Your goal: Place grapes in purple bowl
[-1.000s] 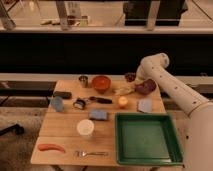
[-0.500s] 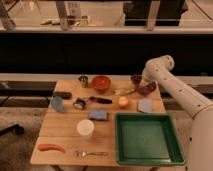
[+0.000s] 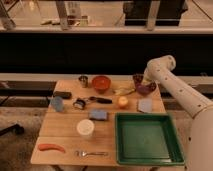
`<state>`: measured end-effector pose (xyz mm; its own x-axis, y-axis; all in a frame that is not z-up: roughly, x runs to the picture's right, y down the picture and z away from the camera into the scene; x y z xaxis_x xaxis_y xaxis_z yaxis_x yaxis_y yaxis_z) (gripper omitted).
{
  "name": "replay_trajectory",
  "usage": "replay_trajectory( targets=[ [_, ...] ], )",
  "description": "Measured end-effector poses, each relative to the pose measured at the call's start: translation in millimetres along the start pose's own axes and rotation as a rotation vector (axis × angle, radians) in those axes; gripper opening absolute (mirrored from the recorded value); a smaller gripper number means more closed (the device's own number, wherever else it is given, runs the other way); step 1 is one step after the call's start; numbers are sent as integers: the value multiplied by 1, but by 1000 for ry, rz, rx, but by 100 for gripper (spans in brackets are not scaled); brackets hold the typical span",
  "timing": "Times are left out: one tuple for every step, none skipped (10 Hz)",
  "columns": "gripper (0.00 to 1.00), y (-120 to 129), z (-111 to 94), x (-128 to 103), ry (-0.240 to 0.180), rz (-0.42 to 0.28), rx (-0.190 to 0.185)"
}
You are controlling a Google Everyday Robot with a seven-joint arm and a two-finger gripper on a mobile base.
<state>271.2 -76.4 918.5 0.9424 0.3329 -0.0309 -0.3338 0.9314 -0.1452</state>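
Note:
The grapes, a dark reddish-purple bunch, hang at the back right of the wooden table, just left of and slightly above the purple bowl. My gripper reaches down from the white arm's wrist and is shut on the grapes. The fingers are mostly hidden behind the bunch and the wrist. The purple bowl stands on the table near its right edge, and nothing shows in it.
Along the back stand a small metal cup and an orange-red bowl. An orange fruit, a blue sponge, a white cup, an orange-red carrot-like item and a fork lie about. A green tray fills the front right.
My gripper has carried the grapes slightly to the right, toward the purple bowl. The other things have not moved.

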Motion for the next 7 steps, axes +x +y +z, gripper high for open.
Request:
replay_trajectory(
  targets=[
    [29, -4, 1, -1, -1, 2, 3],
    [29, -6, 1, 0, -1, 4, 6],
    [29, -8, 2, 1, 1, 5, 7],
    [29, -11, 3, 1, 1, 6, 9],
    [29, -13, 5, -1, 0, 10, 9],
    [29, -15, 6, -2, -3, 16, 9],
    [32, -16, 7, 0, -2, 22, 9]
  ],
)
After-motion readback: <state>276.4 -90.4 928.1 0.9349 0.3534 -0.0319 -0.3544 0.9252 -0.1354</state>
